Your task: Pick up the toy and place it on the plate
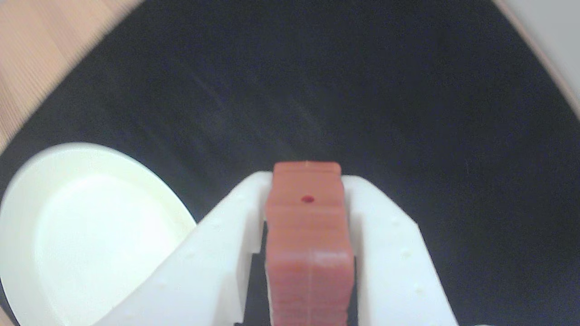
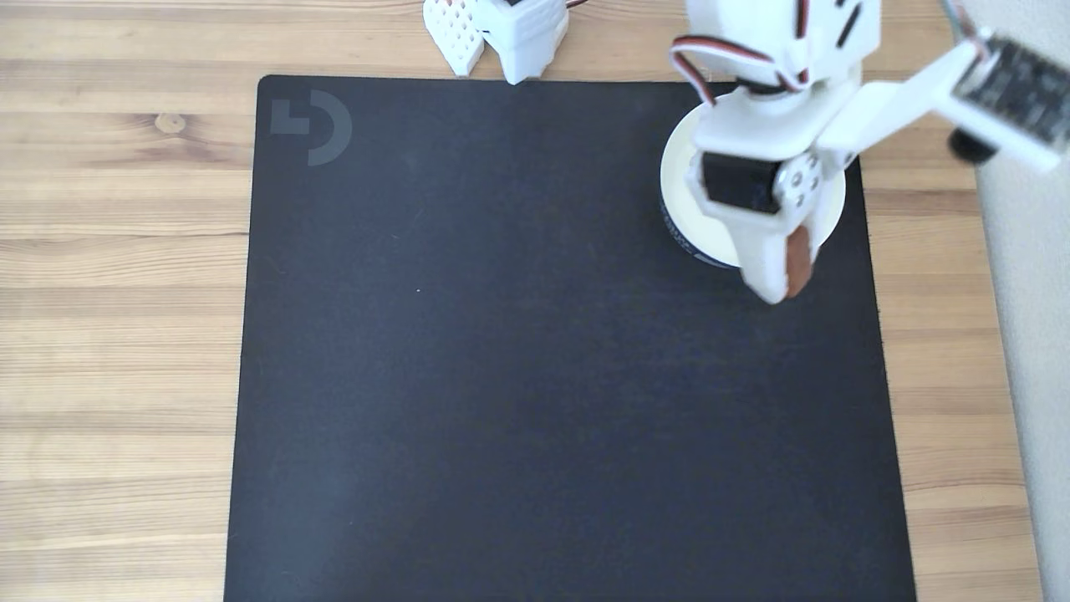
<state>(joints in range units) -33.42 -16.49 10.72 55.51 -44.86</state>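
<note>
The reddish-brown toy is clamped between my two white fingers, and my gripper is shut on it, held above the black mat. The white plate lies to the lower left in the wrist view, beside the left finger. In the fixed view my gripper hangs at the plate's near edge with the toy showing as a thin brown slab. The arm covers much of the plate, whose dark outer band shows at the lower left.
A large black mat covers the wooden table. A second white gripper shows at the mat's far edge. A pale wall or panel runs along the right side.
</note>
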